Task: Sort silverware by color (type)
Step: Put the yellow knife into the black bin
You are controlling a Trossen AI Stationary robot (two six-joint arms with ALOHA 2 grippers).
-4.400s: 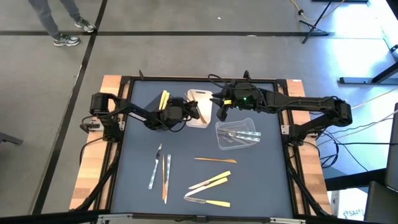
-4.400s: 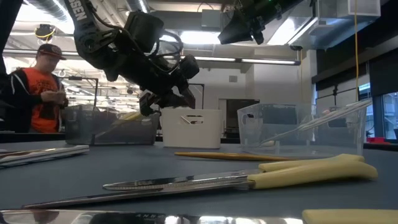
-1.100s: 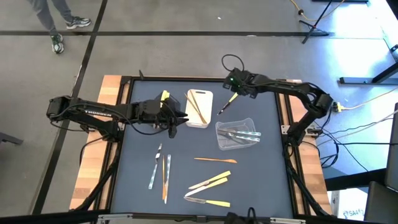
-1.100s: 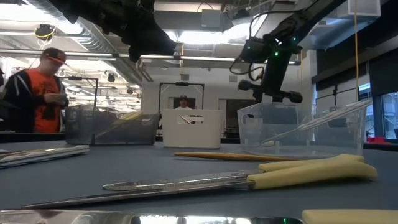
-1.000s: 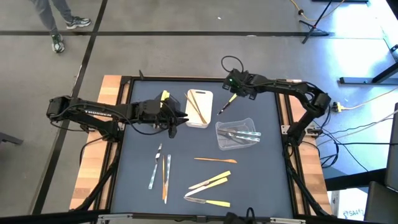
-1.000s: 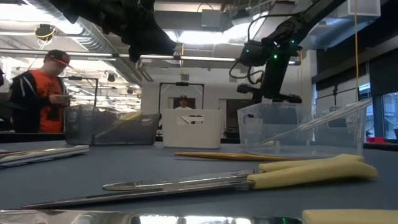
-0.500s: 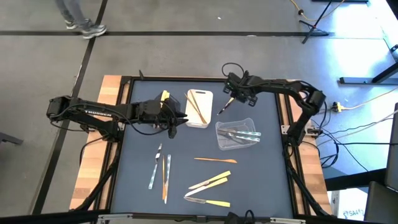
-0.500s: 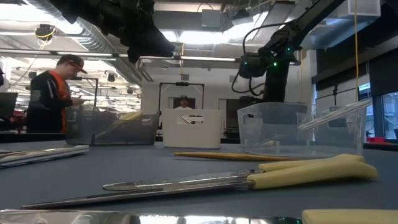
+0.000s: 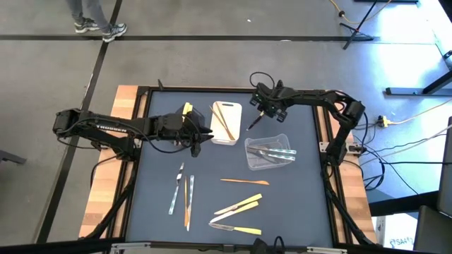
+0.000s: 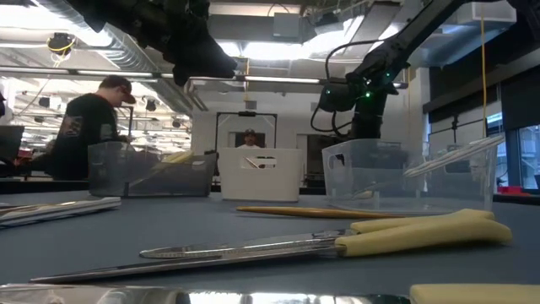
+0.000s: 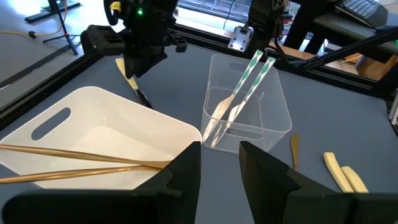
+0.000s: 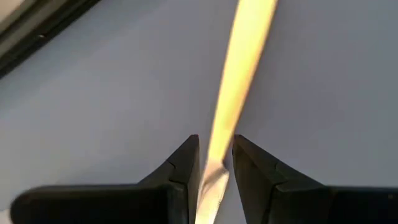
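Observation:
A knife (image 9: 253, 123) with a pale yellow handle and a grey blade lies on the table between the white tray (image 9: 234, 132) and the far right corner. My right gripper (image 9: 265, 109) stands over its handle end, pointing down and narrowly open over it. My left gripper (image 9: 205, 135) waits by the white tray's left side, narrowly open and holding nothing. The white tray holds two orange-brown utensils (image 11: 74, 158). Silver-grey utensils lean in the clear bin (image 9: 248, 152). Pale yellow ones (image 9: 187, 110) lie in a dark tray under the left arm. My right gripper does not hold the knife yet; its two fingers are open over where the yellow handle (image 12: 239, 74) meets the blade (image 11: 143, 98). The fingers (image 12: 180, 171) come from above, pointing down, and lie across the knife. It lies flat on the table.
Loose utensils lie on the near half: two silver-grey and one orange-brown (image 9: 188, 201) at the left, an orange-brown one (image 9: 244, 181) mid-table, yellow-handled ones (image 9: 239, 207) near the front edge. A person stands in the room beyond the table (image 10: 97, 127).
My right gripper has come down onto the knife's handle end and shifted slightly toward the table's right, its wrist turning while the elbow drew back toward the right edge. The knife has kept its place. The person behind the table has walked on.

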